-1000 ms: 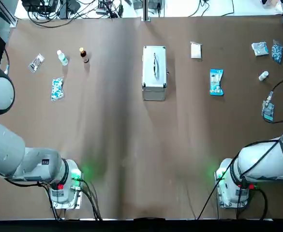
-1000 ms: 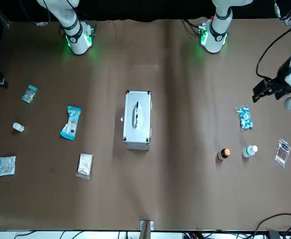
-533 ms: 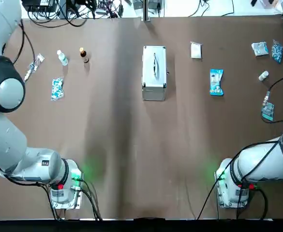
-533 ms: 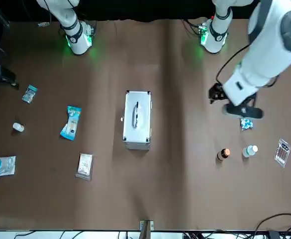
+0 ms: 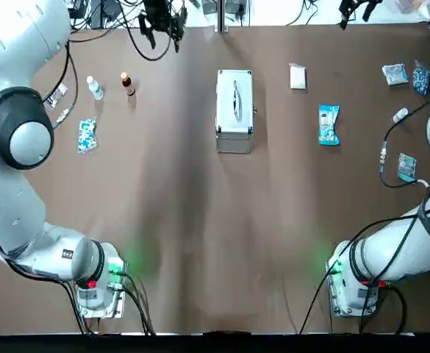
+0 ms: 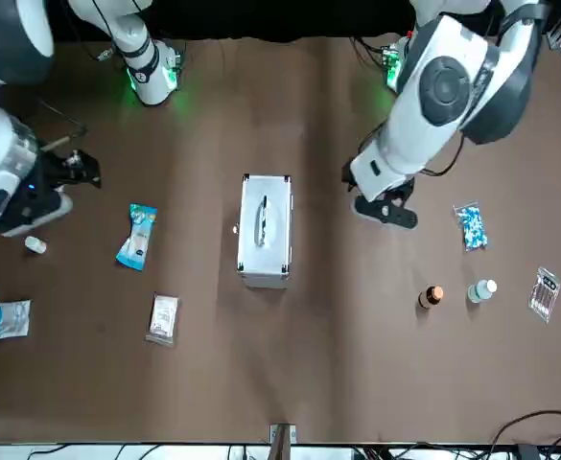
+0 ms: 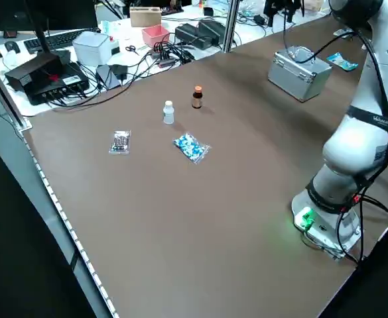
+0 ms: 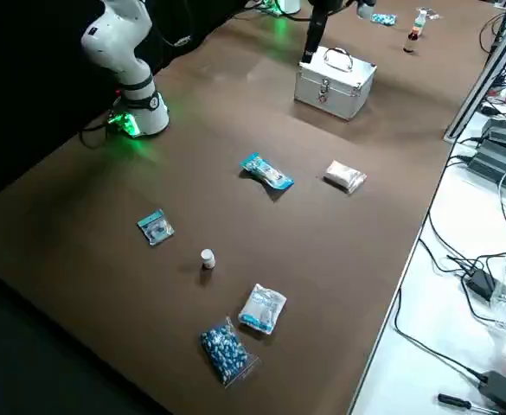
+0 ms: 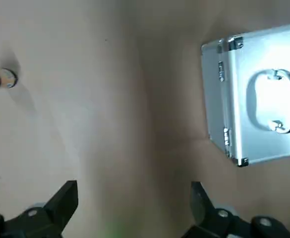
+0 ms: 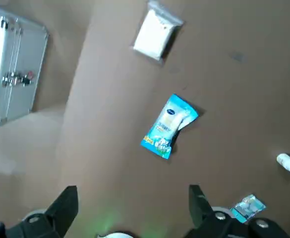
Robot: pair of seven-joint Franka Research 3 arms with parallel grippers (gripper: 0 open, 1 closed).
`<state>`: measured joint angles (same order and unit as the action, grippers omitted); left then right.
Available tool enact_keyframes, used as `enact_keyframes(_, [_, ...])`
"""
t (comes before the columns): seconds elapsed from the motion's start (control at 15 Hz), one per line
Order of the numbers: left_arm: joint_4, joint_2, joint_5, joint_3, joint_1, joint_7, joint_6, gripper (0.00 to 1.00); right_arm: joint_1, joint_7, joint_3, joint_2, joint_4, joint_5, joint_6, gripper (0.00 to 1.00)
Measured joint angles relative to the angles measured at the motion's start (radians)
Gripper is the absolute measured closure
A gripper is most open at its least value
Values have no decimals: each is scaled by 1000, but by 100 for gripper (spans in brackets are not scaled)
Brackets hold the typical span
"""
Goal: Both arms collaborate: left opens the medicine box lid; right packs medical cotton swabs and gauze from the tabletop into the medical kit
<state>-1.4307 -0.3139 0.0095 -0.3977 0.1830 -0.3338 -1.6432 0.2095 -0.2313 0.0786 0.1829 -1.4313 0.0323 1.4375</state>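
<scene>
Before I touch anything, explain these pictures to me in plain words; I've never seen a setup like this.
These show a robot with two white arms at one brown table. One camera looks straight down, one faces the robot, two watch from the sides, and each wrist carries its own.

In the middle sits a closed silver case. The left gripper, jaws apart, hangs on the case's left. The right gripper, jaws apart too, is out on the right. Neither holds anything.

Right of the case lie a blue-and-white packet and a small white packet, plus a white bottle and other pouches. Left of it stand a dark bottle and a pale bottle.
</scene>
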Motion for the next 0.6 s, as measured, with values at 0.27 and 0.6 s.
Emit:
enact_keyframes(0.27, [1,-42,0,-1,54,-57,-55,0,3,-188,4,26,0,69,-2,1])
enact_keyframes(0.6, [2,-87,0,-2,143,-201,-141,0,-9,-504,10,36,-1,139,43,1])
